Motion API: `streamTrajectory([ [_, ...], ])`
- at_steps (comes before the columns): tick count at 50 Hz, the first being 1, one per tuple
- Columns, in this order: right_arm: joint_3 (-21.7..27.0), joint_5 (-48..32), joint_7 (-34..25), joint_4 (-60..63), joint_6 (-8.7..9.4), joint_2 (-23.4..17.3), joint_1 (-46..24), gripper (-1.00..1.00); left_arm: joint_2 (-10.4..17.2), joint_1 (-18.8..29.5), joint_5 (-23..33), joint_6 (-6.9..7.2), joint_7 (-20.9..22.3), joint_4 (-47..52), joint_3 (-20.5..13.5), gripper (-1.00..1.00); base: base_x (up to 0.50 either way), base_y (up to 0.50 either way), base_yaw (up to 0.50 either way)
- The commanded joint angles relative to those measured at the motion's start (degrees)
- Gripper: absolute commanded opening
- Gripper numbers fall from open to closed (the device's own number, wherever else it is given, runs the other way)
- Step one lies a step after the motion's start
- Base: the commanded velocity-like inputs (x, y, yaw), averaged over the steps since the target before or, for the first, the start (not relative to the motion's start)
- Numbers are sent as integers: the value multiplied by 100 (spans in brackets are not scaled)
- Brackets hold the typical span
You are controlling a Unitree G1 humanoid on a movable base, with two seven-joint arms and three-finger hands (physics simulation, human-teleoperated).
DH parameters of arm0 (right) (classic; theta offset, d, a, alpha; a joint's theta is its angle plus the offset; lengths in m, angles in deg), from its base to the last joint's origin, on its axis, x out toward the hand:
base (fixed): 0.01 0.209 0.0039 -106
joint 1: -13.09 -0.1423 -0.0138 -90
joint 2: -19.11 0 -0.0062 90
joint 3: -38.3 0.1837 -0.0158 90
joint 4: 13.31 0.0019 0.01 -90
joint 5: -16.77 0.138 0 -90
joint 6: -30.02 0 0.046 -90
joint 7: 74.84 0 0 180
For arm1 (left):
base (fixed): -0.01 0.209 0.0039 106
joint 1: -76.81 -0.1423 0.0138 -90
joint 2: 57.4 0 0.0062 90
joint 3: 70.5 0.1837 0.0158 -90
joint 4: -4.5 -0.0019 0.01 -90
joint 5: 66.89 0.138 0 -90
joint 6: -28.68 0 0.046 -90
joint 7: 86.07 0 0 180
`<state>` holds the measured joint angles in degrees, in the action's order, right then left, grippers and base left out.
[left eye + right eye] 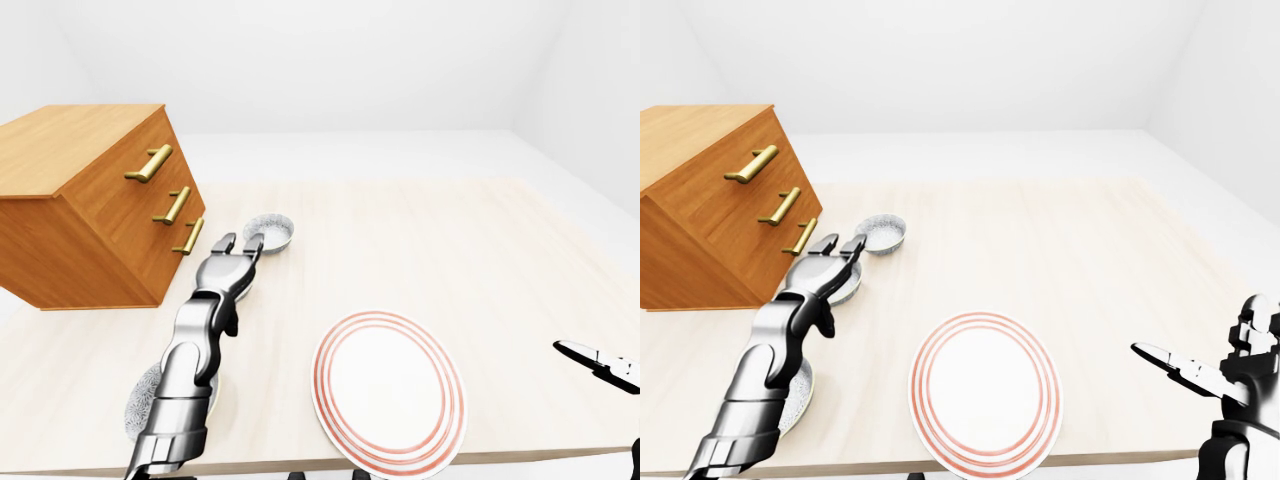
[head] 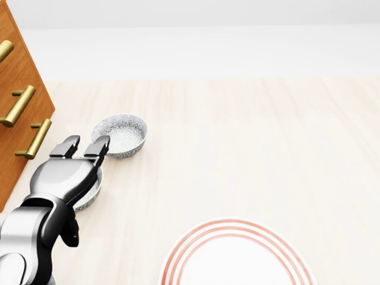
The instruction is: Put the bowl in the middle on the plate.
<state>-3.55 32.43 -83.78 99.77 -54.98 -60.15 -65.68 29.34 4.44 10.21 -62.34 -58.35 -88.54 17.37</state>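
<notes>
the wooden dresser (image 1: 80, 200) sits at ten o'clock in the left-eye view, warm grain, three brass handles (image 1: 150, 163) stepping down its face. just beside its lower corner runs a line of three small speckled bowls on the pale wood table (image 1: 480, 250). the far bowl (image 2: 120, 135) is round, grey-patterned outside, grey-speckled inside, sitting clear at about ten o'clock in the head view. the middle bowl (image 2: 89, 193) is mostly hidden: the left hand (image 2: 83, 148) hangs right over it, and only a sliver of rim peeks out under the palm. the near bowl (image 1: 795, 400) shows at seven o'clock in the right-eye view, half covered by the chrome forearm.

the left hand's black fingertips (image 2: 66, 146) stick out straight and spread toward the far bowl, one tip at its rim, closed on nothing. whether the palm touches the middle bowl, can't tell.

the plate (image 1: 388, 390) lies at six o'clock, flat, white, red rings round the edge, well apart from the bowls and bare. the right hand (image 1: 1200, 378) hovers at four o'clock over the table's edge, fingers stretched out flat, holding nothing.
</notes>
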Motion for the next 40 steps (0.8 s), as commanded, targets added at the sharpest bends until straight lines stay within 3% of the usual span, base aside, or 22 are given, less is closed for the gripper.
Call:
streamTrajectory([
  [1,-1,-2,28,-38,0,-19,-13,100,45,-1,4,-64,-154,-263,-5,100,0,0,0],
  [15,-24,13,31,-52,0,-21,0,100,348,348,-176,20,-884,-1499,-115,100,0,0,0],
  [34,-54,-10,-14,-21,0,1,-10,100,463,333,-320,79,-1020,-1745,-85,100,0,0,0],
  [40,-35,14,-32,55,0,8,19,100,481,611,-367,81,-1332,-2297,-34,100,0,0,0],
])
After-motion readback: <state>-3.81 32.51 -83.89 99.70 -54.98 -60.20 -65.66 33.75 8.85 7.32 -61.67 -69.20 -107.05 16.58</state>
